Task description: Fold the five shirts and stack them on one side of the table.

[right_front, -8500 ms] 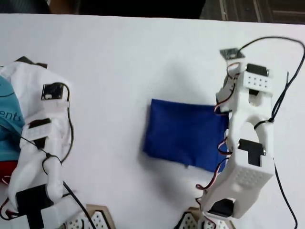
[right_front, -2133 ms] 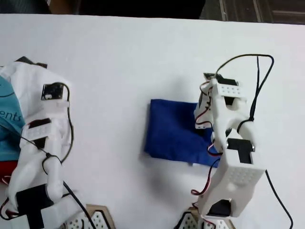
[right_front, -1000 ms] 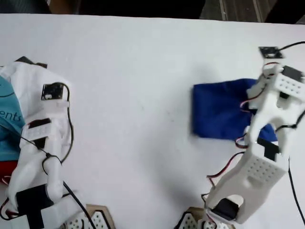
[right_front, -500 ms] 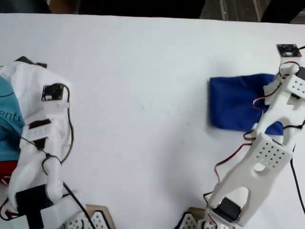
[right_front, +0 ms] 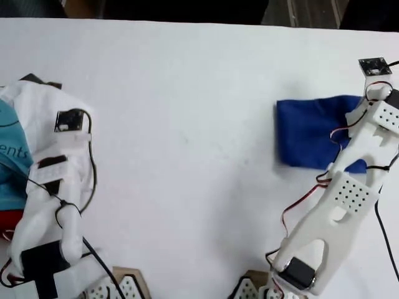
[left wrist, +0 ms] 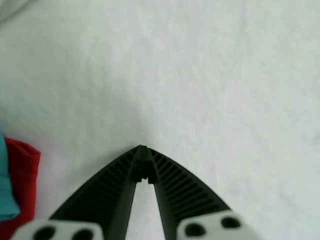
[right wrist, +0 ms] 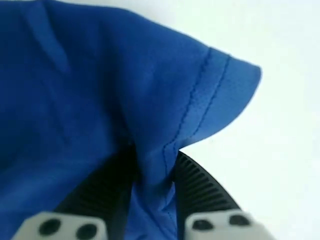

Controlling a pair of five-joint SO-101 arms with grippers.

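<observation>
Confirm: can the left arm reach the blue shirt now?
Probably not. The blue shirt lies near the table's right side, pinched by the right gripper; the left gripper sits shut at the far left by the shirt pile. Nothing blocks the path, but the bare table between looks too wide.

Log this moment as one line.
right gripper: shut on blue shirt | left gripper: shut, empty | blue shirt: folded, on table

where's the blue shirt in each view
High view: blue shirt at the right edge of the table, partly under the right arm.
Right wrist view: up close, pinched in the right pincer.
Left wrist view: left pincer over a white surface, red cloth beside it.
Shared landmark: the right arm holding it.
</observation>
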